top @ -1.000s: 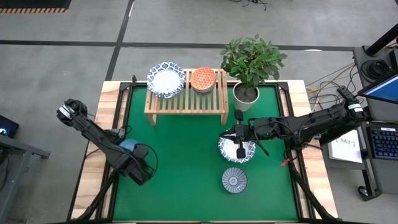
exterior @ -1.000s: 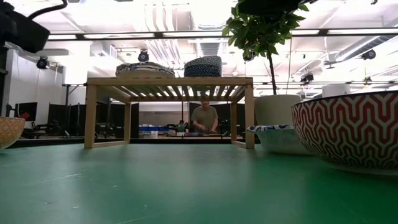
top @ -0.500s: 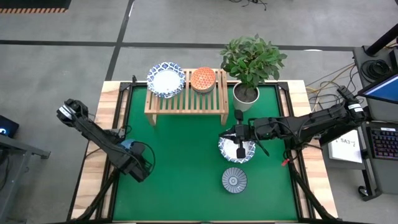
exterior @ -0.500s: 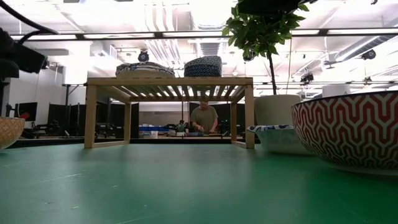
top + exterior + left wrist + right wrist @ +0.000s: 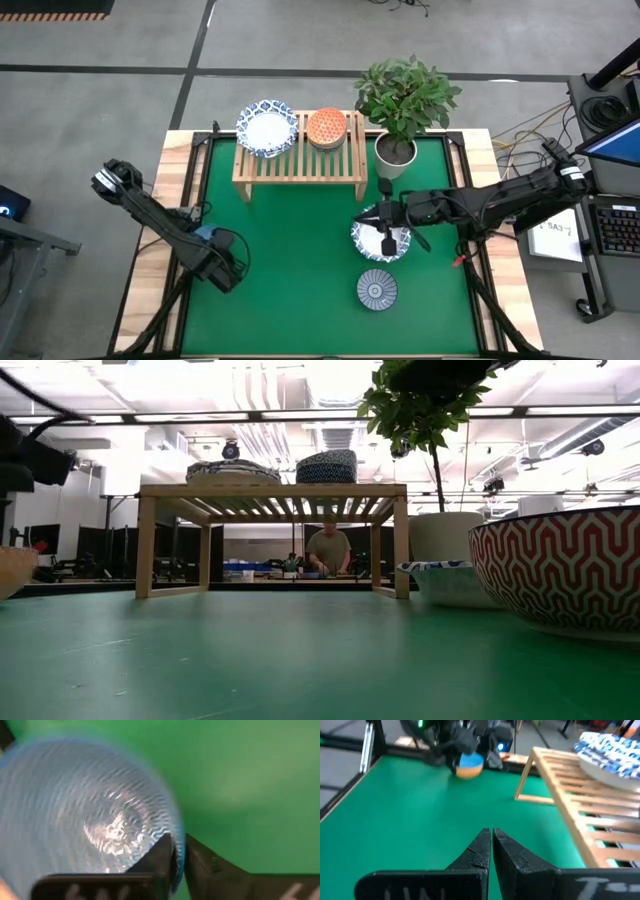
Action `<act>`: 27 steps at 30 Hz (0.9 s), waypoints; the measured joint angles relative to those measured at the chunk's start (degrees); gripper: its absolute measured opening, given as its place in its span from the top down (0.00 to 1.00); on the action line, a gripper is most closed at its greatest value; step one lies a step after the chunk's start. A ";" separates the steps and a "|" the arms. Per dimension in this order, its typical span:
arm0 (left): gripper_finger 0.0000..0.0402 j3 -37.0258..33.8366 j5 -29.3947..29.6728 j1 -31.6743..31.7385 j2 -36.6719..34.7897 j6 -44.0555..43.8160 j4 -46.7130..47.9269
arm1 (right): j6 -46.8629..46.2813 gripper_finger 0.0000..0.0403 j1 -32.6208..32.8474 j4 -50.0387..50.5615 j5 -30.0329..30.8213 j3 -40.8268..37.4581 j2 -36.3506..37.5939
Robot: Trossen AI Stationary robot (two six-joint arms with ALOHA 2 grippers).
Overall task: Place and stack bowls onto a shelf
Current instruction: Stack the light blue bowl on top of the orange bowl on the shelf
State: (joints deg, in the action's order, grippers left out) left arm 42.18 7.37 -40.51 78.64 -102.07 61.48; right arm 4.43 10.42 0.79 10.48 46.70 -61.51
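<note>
While the wooden shelf (image 5: 299, 158) carries a blue-rimmed white bowl (image 5: 266, 128) and an orange-red bowl (image 5: 326, 128) on its slats, the left gripper (image 5: 176, 856) is clamped on the rim of a light-blue bowl (image 5: 87, 817), well off the shelf's front-left corner. Right gripper (image 5: 491, 845): fingers pressed together, empty, over a second blue-rimmed bowl (image 5: 381, 242) off the shelf's front-right corner. Grey-blue patterned bowl (image 5: 377, 289): farther out. Judgement: the left arm's load travels toward the shelf's left end.

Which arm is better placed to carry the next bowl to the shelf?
Left. The left claw is shut on the light-blue bowl's rim, while the right claw, fingers together, holds nothing above the white bowl.
</note>
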 joint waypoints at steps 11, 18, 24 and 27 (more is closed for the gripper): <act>0.99 13.37 1.79 0.00 0.07 23.22 0.71 | 0.95 0.98 2.46 5.43 -0.26 -0.04 2.51; 0.99 25.60 16.85 1.50 0.07 45.18 0.45 | 2.12 0.98 2.46 6.69 -0.63 -1.01 4.27; 0.99 34.67 25.26 6.22 0.05 66.11 0.05 | 4.16 0.98 2.46 7.05 -0.61 -2.03 6.01; 0.99 37.45 28.04 10.21 0.05 77.23 -0.92 | 5.61 0.98 2.44 7.07 -0.59 -2.03 6.39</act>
State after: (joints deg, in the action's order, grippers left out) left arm 79.63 35.41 -30.31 78.70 -24.84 60.56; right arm 10.04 12.86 7.86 9.89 44.66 -55.11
